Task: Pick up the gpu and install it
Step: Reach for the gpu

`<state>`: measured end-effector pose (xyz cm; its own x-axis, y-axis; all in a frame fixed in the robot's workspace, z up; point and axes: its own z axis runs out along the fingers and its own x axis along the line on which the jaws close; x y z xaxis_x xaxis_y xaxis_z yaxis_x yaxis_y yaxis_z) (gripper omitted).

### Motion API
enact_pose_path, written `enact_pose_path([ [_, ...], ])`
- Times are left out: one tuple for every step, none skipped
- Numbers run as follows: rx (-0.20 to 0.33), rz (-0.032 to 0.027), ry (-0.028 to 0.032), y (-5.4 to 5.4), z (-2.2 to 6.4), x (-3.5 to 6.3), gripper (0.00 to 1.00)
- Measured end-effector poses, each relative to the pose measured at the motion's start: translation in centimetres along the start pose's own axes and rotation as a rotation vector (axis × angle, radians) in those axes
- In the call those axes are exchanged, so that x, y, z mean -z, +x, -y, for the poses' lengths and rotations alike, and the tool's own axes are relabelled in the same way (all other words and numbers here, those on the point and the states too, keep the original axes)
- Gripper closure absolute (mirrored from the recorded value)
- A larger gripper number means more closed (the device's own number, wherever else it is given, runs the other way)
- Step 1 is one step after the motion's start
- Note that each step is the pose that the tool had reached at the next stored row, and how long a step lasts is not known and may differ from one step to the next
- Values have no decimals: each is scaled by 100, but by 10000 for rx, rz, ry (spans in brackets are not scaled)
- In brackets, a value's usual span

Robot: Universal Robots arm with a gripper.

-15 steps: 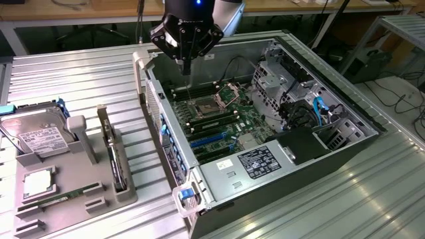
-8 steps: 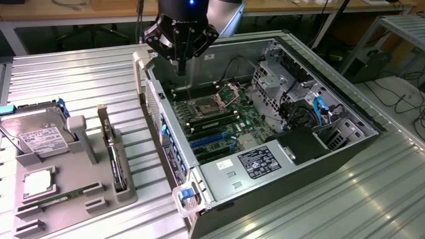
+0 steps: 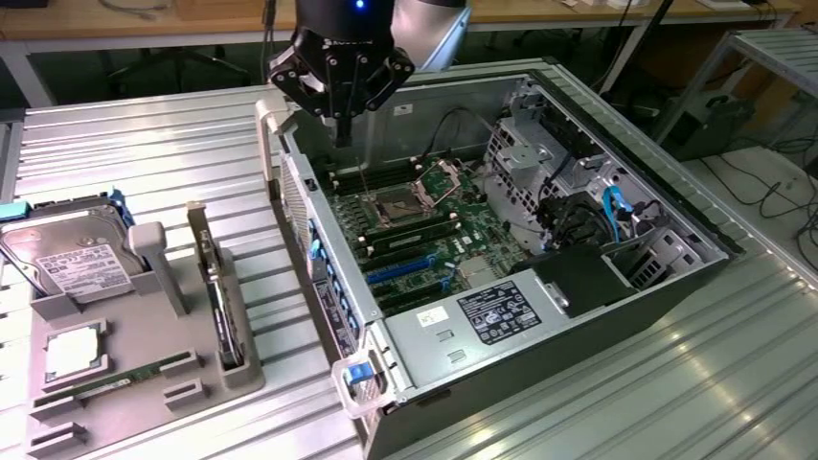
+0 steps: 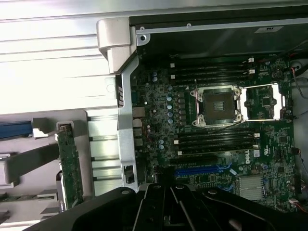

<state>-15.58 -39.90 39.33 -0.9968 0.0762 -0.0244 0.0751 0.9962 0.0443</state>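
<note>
The gpu [image 3: 225, 321] stands on edge in a slot of the grey holder tray [image 3: 167, 402], at the exterior view's left of the open computer case [image 3: 511, 331]. It is a thin dark card with a pale bracket at its far end. In the wrist view the gpu [image 4: 70, 166] shows edge-on beside the case's metal frame [image 4: 126, 120]. My gripper [image 3: 341, 132] hangs over the case's far left corner, above the motherboard [image 3: 422, 235], well away from the gpu. Its fingers are shut together on nothing. The gripper's black body [image 4: 168, 204] shows in the wrist view.
The tray also holds a silver hard drive [image 3: 71, 259], a square processor chip [image 3: 73, 350] and a green memory stick [image 3: 122, 376]. Blue expansion slots [image 3: 409, 268] lie on the motherboard near the case's left wall. Cables and drive cages [image 3: 601, 220] crowd the case's right side.
</note>
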Motion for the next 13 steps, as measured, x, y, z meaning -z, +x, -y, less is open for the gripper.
enact_pose_path([
  [0,0,0,5,0,0,89],
  [1,0,0,11,1,0,89],
  [0,0,0,22,1,1,89],
  [0,0,0,26,2,1,89],
  [0,0,0,31,2,1,89],
  [0,0,-1,37,3,0,89],
  [0,1,-1,42,3,1,89],
  [0,0,-1,50,4,1,89],
  [0,0,-1,56,4,1,89],
  [0,1,0,61,5,1,89],
  [0,0,0,66,5,2,89],
  [1,0,-1,72,5,2,89],
  [0,0,0,82,6,2,89],
])
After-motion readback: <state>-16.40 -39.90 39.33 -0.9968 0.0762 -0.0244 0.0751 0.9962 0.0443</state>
